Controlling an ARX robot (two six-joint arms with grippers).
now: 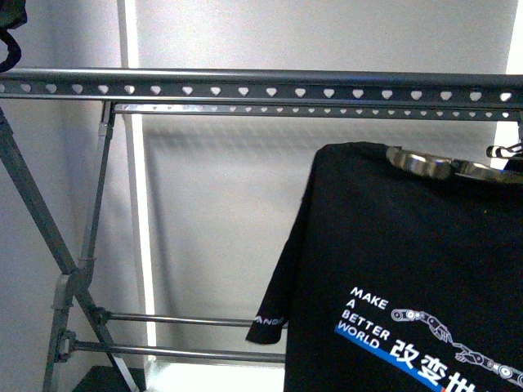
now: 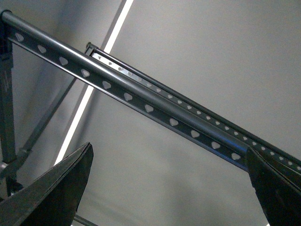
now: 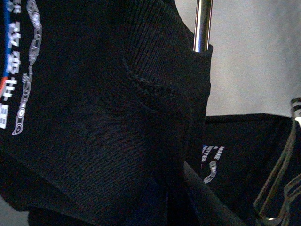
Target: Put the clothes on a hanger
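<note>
The black T-shirt [image 1: 409,269] with the white "MAKE A BETTER WORLD" print hangs at the right of the front view, below the grey rack's rail [image 1: 261,86] with its heart-shaped holes. A bronze coat hanger [image 1: 425,163] shows in its collar. In the right wrist view the shirt [image 3: 94,117] fills the picture, and my right gripper [image 3: 174,197] is shut on its fabric, the fingers mostly buried in cloth. My left gripper [image 2: 169,197] is open and empty, its dark fingers [image 2: 56,188] spread below the rail [image 2: 150,108]. Neither gripper shows in the front view.
A second, thinner punched rail [image 1: 327,109] runs behind the first. Slanted legs [image 1: 49,212] and low crossbars [image 1: 188,318] stand at the left. Part of my left arm shows at the top left corner. A wire hanger [image 3: 282,179] and a shiny rod [image 3: 202,23] are near the right gripper.
</note>
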